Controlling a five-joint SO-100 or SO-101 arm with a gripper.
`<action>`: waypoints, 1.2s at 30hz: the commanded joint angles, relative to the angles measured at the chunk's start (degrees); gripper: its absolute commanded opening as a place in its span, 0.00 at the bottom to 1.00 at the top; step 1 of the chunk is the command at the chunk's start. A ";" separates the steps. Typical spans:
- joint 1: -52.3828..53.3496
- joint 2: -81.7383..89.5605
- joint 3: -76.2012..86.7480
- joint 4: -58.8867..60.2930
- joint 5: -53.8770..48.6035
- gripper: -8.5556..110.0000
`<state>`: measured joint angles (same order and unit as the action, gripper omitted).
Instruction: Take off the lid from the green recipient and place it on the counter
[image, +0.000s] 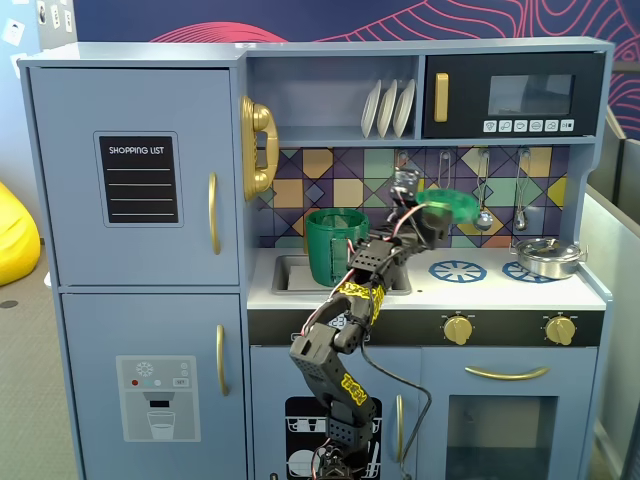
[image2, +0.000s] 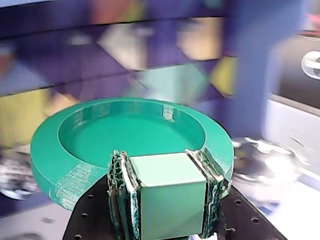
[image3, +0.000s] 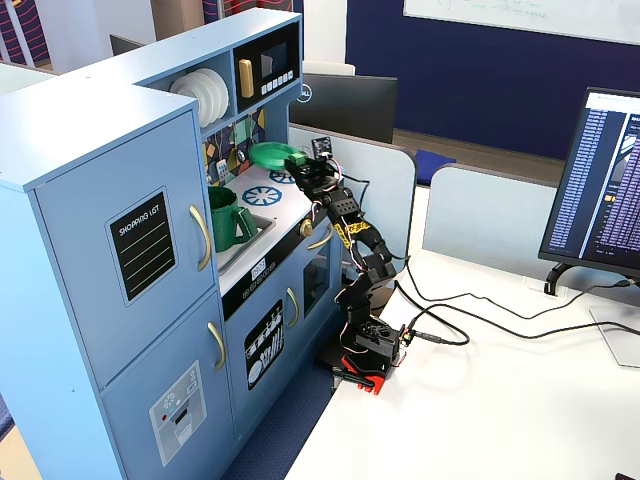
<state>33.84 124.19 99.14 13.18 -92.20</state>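
Office: desks, monitor (image3: 600, 190), toy kitchen (image3: 150, 250).

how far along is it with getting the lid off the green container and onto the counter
Done: the green recipient stands open in the sink with the lid off it. In hand: the gripper is shut on the lid's block handle and holds it tilted in the air above the burner prints. Left: lower it onto the counter and let go.
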 joint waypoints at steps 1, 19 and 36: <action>1.93 3.69 6.68 -9.93 0.62 0.07; 1.49 -3.69 30.94 -33.93 -2.02 0.07; 2.64 -4.22 28.04 -33.40 4.57 0.36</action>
<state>35.24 118.04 131.48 -19.69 -89.91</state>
